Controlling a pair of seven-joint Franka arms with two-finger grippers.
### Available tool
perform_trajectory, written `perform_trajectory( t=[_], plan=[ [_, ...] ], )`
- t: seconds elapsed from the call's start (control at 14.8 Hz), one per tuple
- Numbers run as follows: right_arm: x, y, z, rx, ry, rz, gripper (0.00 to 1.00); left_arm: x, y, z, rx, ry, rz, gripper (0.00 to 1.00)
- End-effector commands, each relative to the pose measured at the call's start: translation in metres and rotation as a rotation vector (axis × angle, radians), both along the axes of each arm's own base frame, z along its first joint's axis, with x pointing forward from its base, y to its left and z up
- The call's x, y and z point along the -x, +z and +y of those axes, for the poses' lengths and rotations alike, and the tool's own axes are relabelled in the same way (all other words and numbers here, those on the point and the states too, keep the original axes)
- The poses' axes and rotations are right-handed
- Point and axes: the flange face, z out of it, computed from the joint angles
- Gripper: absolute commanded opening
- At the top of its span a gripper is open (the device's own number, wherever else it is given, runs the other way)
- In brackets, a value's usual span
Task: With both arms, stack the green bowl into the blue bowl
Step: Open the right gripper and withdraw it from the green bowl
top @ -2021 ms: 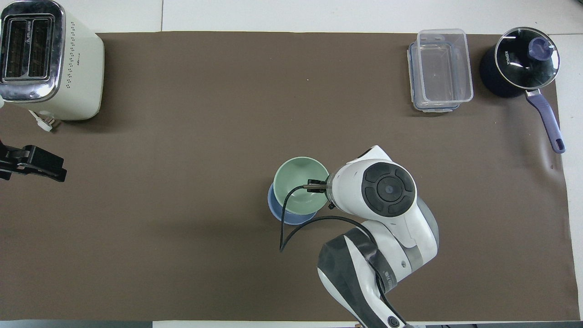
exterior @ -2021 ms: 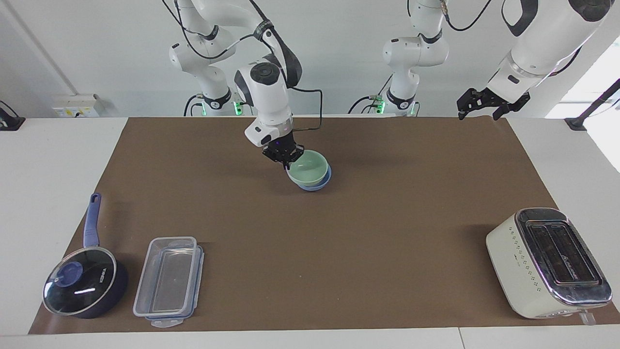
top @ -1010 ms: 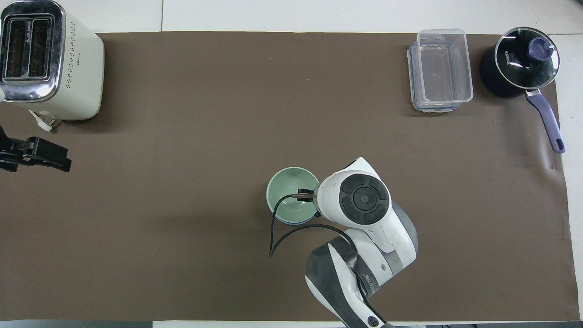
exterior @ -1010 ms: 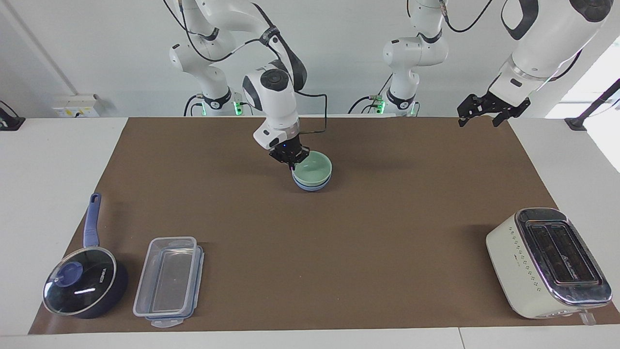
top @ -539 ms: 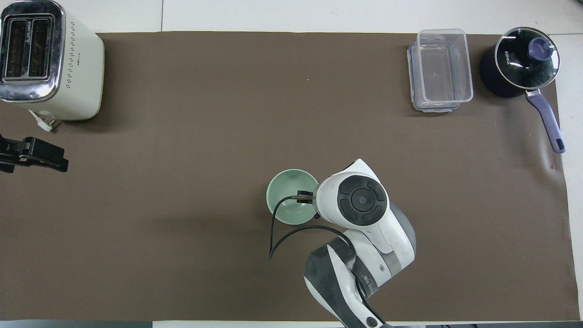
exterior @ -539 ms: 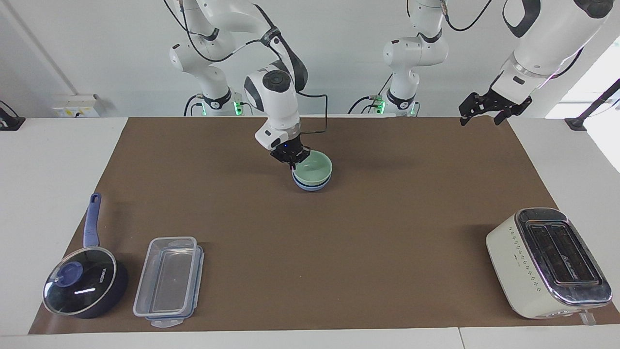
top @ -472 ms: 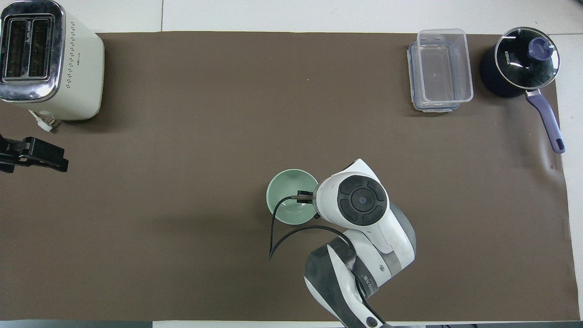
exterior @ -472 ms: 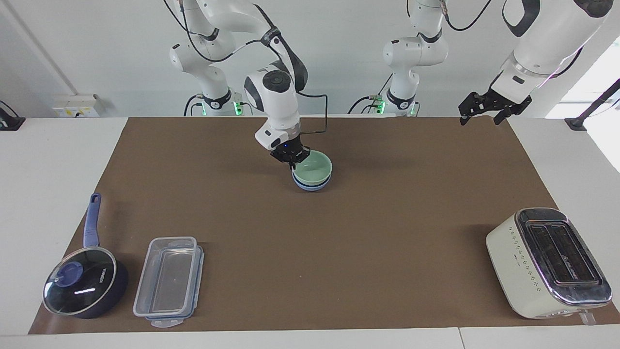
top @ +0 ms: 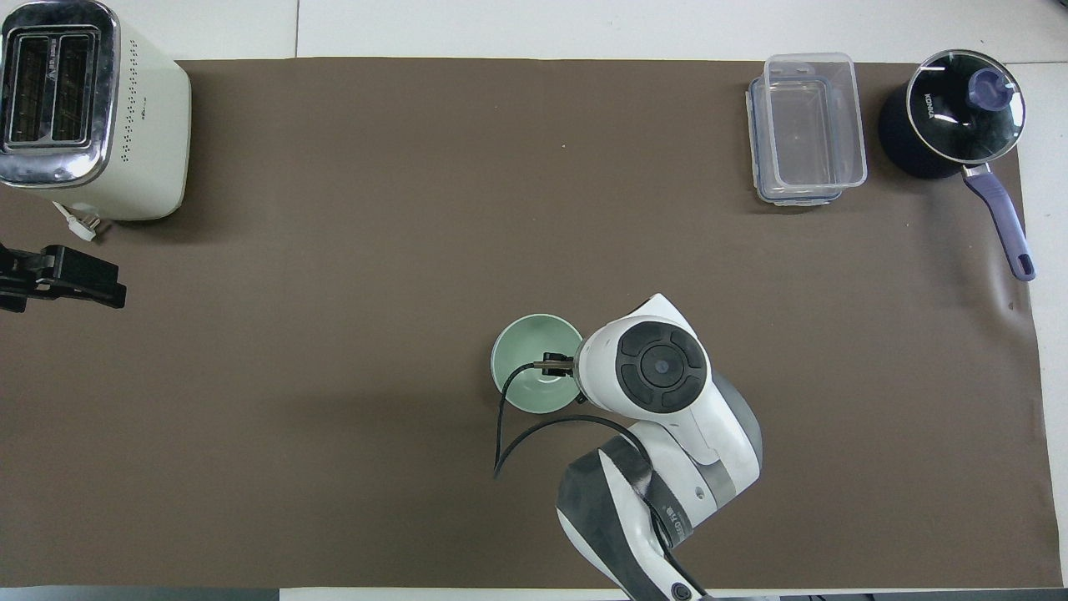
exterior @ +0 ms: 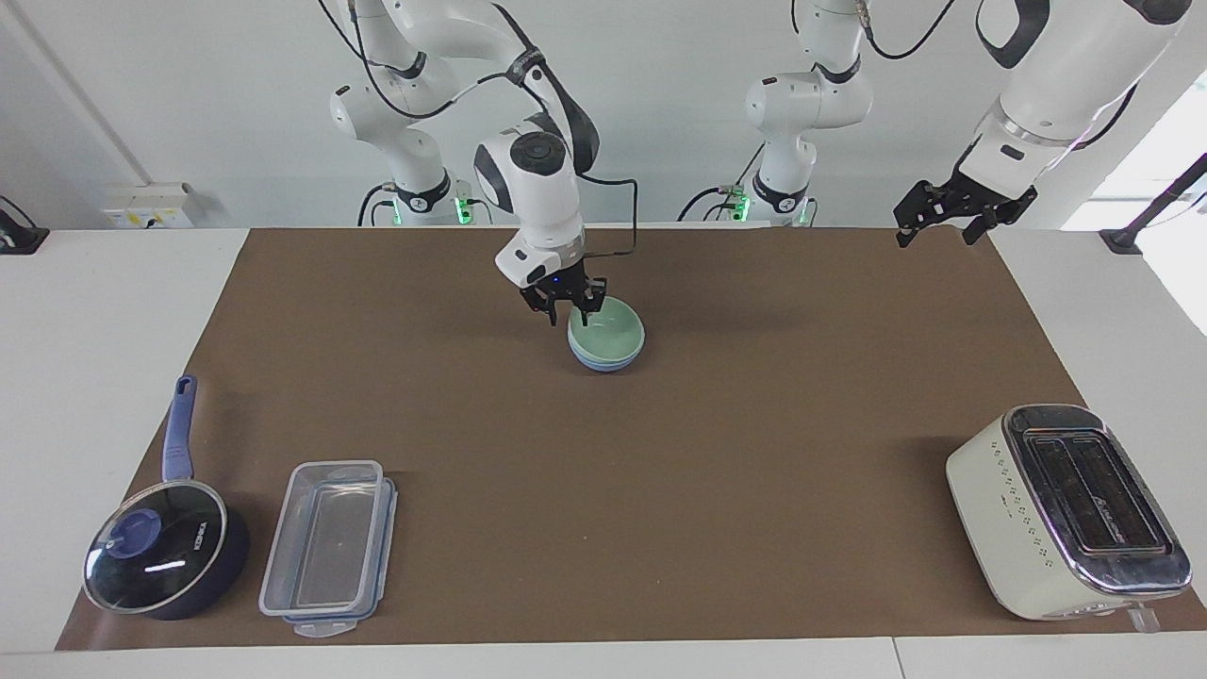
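Facing view: right gripper (exterior: 569, 316) has let go, fingers now spread astride the rim of the green bowl (exterior: 608, 335), nested in the blue bowl (exterior: 603, 362) mid-table near the robots' edge. Stack looks done. Left gripper (exterior: 936, 215) waits over its corner, fingers apart.

Overhead view: smooth glossy round green bowl (top: 531, 377) hides the blue one.
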Motion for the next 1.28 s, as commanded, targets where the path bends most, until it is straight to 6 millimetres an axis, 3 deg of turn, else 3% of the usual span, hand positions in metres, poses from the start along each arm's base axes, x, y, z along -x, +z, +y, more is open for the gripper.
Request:
perform_trajectory(
  t=[0.0,0.27,0.47,0.74,1.21],
  plan=[
    [-0.013,0.041,-0.043,-0.022,0.016,-0.023,1.00,0.006,0.000,0.000,0.014,0.015,-0.015,1.00],
    [-0.028,0.082,-0.110,-0.026,0.009,-0.060,1.00,0.007,0.001,-0.001,0.013,0.013,-0.017,1.00],
    [-0.042,0.102,-0.177,-0.007,-0.035,-0.072,1.00,0.007,0.002,-0.002,0.013,0.016,-0.017,1.00],
    [-0.063,0.126,-0.251,0.028,-0.066,-0.097,1.00,0.008,0.002,-0.005,0.013,0.010,-0.015,1.00],
    [-0.092,0.191,-0.310,0.094,-0.082,-0.074,1.00,0.008,0.000,0.000,0.012,0.022,-0.008,1.00]
  ],
)
